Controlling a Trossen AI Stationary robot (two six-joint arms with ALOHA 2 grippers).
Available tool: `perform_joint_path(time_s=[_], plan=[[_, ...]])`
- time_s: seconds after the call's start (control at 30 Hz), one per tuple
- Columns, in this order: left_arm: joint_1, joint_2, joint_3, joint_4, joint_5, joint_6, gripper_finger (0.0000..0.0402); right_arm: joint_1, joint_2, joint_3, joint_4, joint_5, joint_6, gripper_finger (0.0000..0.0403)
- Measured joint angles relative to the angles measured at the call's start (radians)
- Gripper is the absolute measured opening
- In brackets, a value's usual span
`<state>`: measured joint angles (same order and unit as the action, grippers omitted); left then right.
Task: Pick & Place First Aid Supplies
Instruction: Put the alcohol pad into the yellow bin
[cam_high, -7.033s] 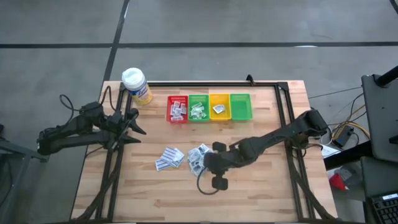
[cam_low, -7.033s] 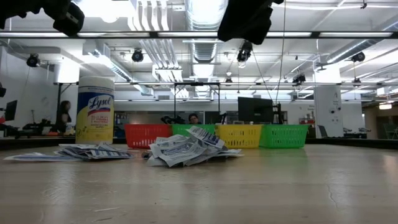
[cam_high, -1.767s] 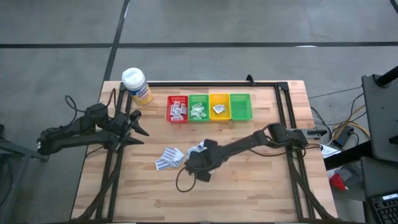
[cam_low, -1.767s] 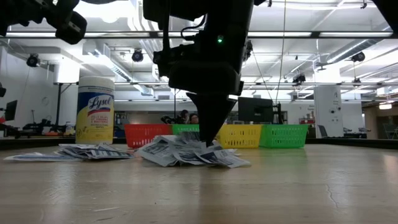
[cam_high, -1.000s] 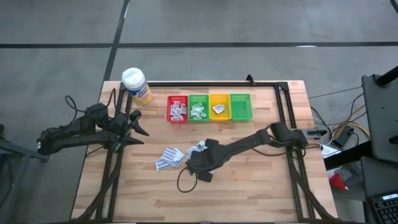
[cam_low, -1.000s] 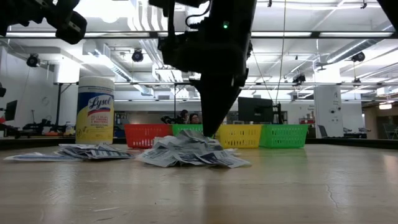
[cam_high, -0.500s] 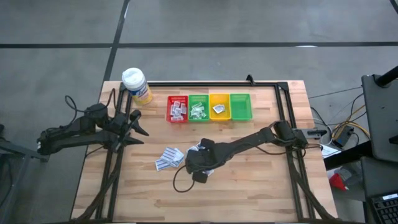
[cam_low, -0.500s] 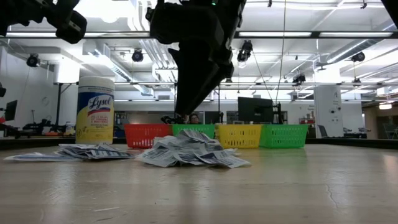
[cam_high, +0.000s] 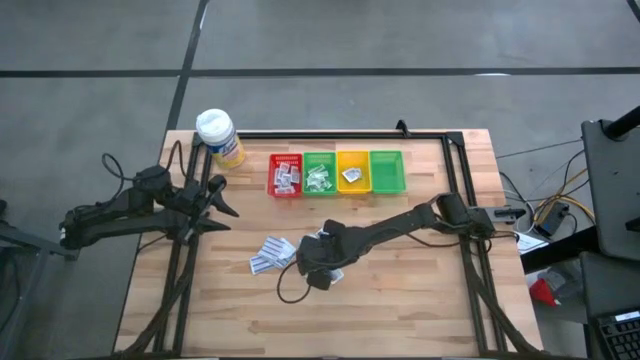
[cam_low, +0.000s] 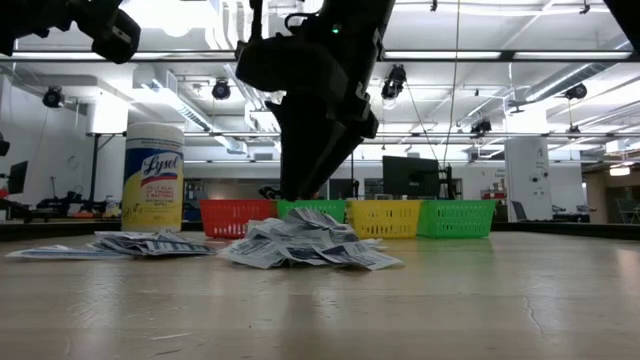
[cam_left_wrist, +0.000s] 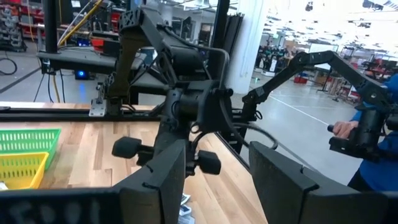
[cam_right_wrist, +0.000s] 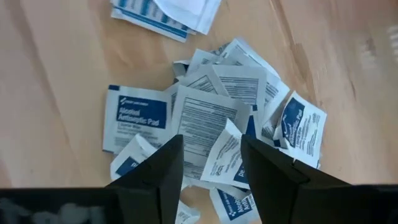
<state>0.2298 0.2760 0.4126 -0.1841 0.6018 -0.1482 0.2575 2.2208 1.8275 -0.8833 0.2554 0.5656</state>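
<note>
Apparently just under right gripper (cam_right_wrist: 208, 165) — sachets (cam_right_wrist: 211, 112).

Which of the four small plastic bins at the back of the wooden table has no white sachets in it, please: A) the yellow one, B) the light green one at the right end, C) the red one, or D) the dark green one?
B: in the high view the light green bin shows only its bare floor, while the red bin, dark green bin and yellow bin each hold white sachets.
</note>
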Motion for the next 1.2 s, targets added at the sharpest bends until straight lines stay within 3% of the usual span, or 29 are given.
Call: perform_joint_path(time_s=[1.2], plan=[[0.000, 0.000, 0.000, 0.013, 0.000, 0.018, 0.0175, -0.014, 0.037, -0.002, 0.027, -0.034, 0.135, 0.0130]])
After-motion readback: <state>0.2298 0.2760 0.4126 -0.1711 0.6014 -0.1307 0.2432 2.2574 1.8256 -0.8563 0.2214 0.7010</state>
